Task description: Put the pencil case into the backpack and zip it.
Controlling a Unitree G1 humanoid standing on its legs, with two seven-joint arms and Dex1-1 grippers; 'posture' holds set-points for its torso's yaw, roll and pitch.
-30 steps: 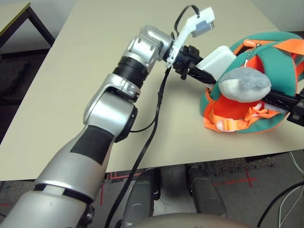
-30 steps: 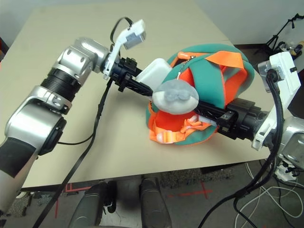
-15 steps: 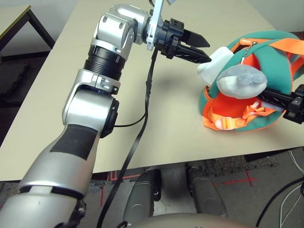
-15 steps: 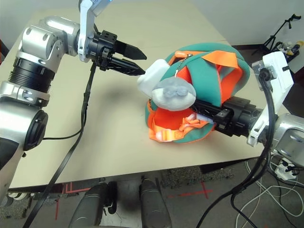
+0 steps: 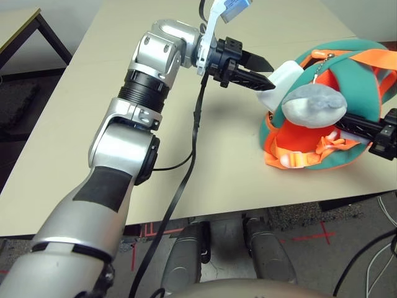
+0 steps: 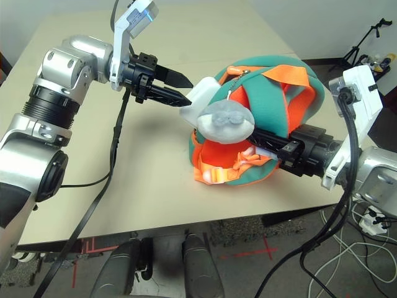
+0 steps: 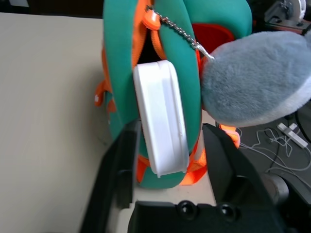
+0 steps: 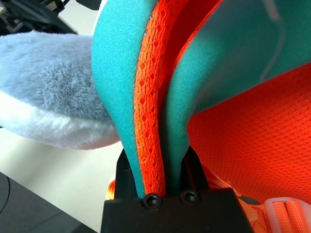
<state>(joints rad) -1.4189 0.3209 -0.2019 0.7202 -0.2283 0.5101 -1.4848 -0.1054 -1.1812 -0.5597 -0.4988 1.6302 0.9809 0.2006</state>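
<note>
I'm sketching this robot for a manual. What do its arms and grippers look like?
Each arm is glossy silver in rounded segments, with a black ribbed collar and a black patch on the left forearm. The left gripper and right gripper each have two black tapered fingers on a black block. A white camera bracket sits at each wrist, with black cables trailing down.

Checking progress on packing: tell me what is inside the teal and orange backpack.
The flat white pencil case sits partway in the teal and orange backpack's open slot, one end sticking out. The interior beyond is hidden by fabric.
</note>
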